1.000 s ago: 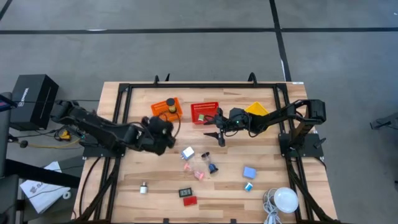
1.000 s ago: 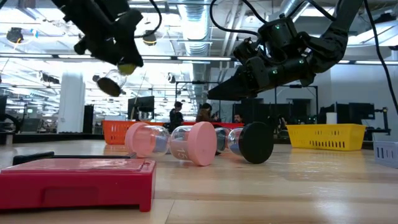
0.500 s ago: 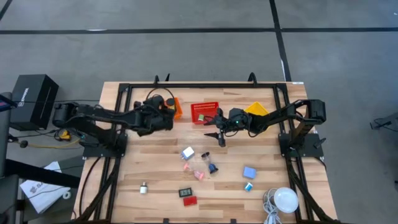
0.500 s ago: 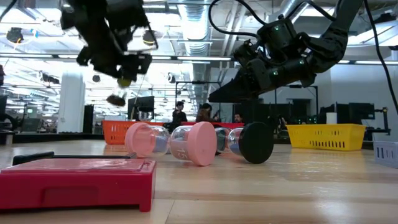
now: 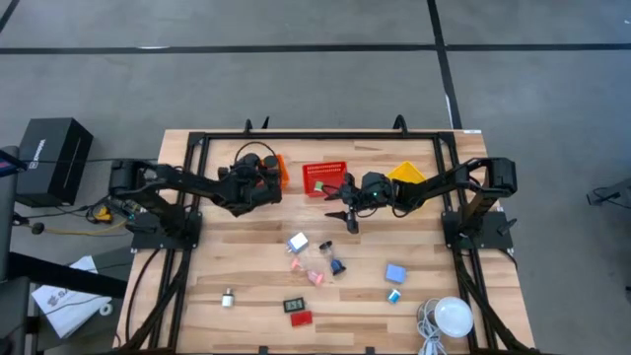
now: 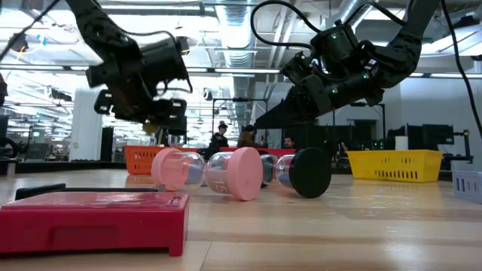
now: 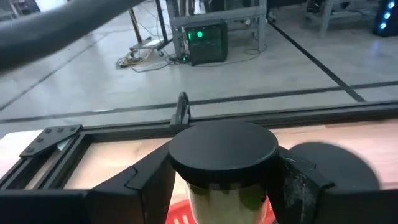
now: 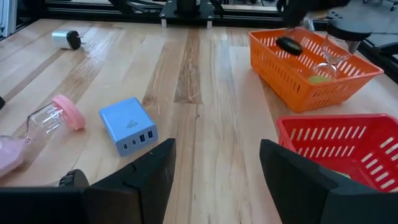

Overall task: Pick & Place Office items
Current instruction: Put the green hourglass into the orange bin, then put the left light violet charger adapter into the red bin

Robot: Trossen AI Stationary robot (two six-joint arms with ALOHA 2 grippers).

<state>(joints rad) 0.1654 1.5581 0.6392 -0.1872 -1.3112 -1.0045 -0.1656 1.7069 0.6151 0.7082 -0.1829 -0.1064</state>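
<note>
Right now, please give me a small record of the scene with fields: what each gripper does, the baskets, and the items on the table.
left gripper: shut on a clear jar with a black lid, held above the orange mesh basket
right gripper: open, holds nothing, beside the red mesh basket
yellow mesh basket: behind the right arm
wooden table: pink-capped clear tubes, blue charger block, flat red rectangle, white dome with a cable
</note>
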